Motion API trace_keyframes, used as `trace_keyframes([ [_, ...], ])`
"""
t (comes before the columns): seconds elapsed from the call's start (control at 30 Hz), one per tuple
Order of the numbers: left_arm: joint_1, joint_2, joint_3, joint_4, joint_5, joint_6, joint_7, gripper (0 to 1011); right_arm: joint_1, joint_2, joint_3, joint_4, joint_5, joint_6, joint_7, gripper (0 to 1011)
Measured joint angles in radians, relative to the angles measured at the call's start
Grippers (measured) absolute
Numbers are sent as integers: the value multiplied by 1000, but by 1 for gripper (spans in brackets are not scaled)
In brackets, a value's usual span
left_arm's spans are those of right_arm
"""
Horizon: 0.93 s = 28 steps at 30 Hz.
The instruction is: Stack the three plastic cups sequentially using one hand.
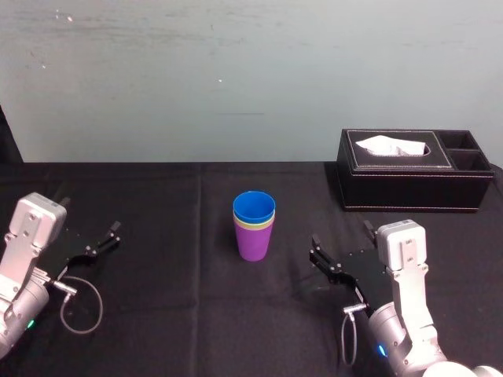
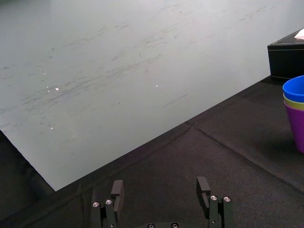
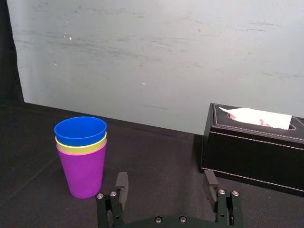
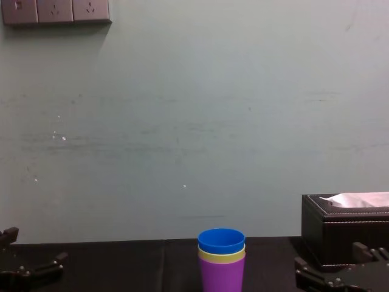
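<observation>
One table [image 1: 157,330] under black cloth carries everything. One black tissue box [image 1: 393,184] stands behind the cup stack and to its right, well apart from it, with a white tissue [image 1: 391,146] showing at its slot.

Two grippers are present. The left gripper [image 2: 160,186] sits well to the left of the stack, with jaws spread wide and nothing between them. The right gripper [image 3: 166,178] sits near the stack, in front and to its right, with jaws likewise wide apart and empty.

Three cups stand upright and nested as one stack at mid-table: the purple cup [image 3: 83,173] outermost on the cloth; the yellow-green cup [image 3: 80,148] inside it, showing as a rim band; the blue cup [image 3: 80,130] innermost and uppermost.

The head view gives two open side compartments on the box; the chest view gives three wall sockets [image 4: 56,10] high above and left of the stack.
</observation>
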Motion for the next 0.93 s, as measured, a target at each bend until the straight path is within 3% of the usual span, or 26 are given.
trace_keyframes([
  [0.93,0,0,0,0,0,0,0,1000,1,0,0,0,2,1,0,1003],
])
